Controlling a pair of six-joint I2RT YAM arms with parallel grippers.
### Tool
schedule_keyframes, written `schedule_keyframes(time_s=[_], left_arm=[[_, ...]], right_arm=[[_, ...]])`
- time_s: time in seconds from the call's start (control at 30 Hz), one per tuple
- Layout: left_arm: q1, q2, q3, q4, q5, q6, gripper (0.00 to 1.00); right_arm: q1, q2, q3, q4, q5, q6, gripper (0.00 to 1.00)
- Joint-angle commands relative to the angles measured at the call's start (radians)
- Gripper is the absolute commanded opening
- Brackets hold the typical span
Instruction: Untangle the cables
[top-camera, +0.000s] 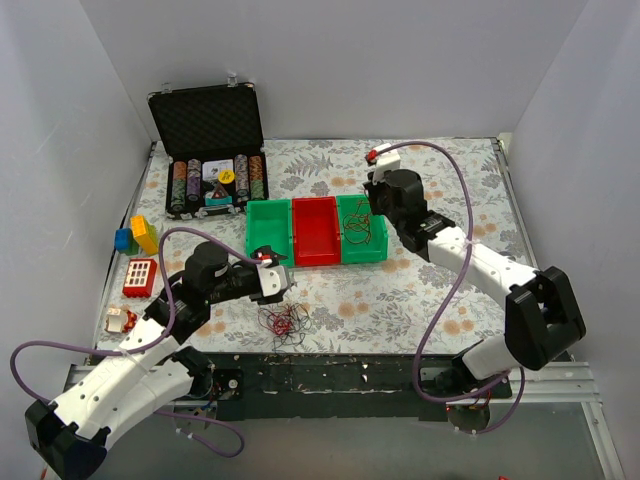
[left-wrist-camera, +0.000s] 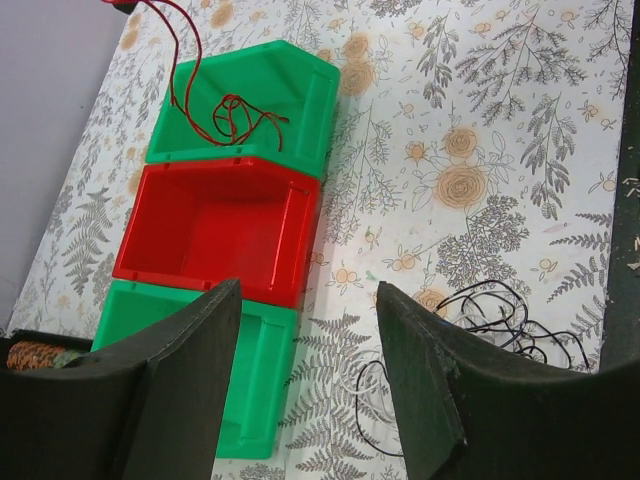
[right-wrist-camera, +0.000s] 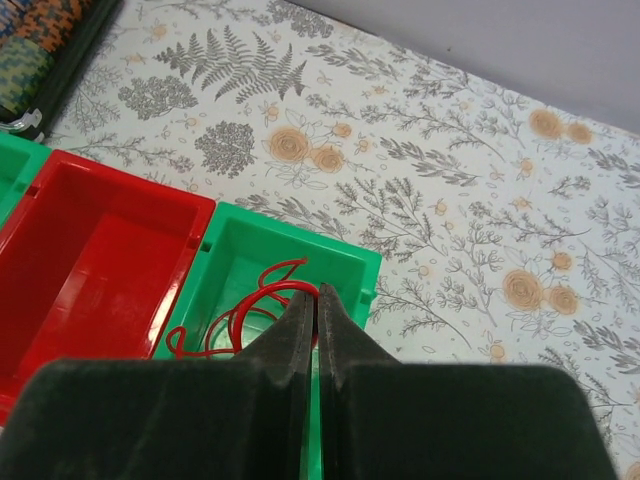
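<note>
A small tangle of red, white and black cables (top-camera: 283, 322) lies on the floral tablecloth near the front edge. My left gripper (top-camera: 276, 276) hovers just behind it, open. In the left wrist view, white and black strands (left-wrist-camera: 405, 385) show between its open fingers (left-wrist-camera: 310, 290), and more black loops (left-wrist-camera: 500, 310) lie to the right. A separate red cable (right-wrist-camera: 250, 305) hangs into the right green bin (top-camera: 378, 250). My right gripper (right-wrist-camera: 318, 296) is shut on that cable's upper part, above the bin. The left wrist view shows the red cable (left-wrist-camera: 235, 115) rising out of the bin.
Three bins stand in a row: a left green bin (top-camera: 255, 245), a red bin (top-camera: 300, 245) and the right green one. An open black poker-chip case (top-camera: 208, 125) stands at the back left. Coloured toy blocks (top-camera: 136, 237), a red toy (top-camera: 140, 277) and a small item (top-camera: 119, 320) lie along the left edge.
</note>
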Motion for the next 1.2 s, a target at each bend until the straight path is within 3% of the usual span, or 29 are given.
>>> schedule_keyframes(time_s=[0.0,0.17,0.77,1.13,1.17], left_arm=[[0.01,-0.015,0.017,-0.012,0.005,0.016,0.56],[0.01,-0.014,0.017,-0.021,0.007,0.015,0.6],[0.016,-0.024,0.011,-0.031,0.002,0.026,0.62],[0.018,-0.035,0.002,-0.032,0.005,0.035,0.62],[0.019,-0.035,0.002,-0.032,0.004,0.036,0.62]], right_arm=[[-0.003,0.033,-0.012,0.028,0.0,0.036,0.01],[-0.006,0.137,0.029,-0.064,0.049,0.095,0.01],[-0.003,0.422,0.271,-0.231,-0.034,0.186,0.01],[0.038,0.511,0.328,-0.323,0.028,0.217,0.01],[0.04,0.514,0.335,-0.329,0.029,0.217,0.06]])
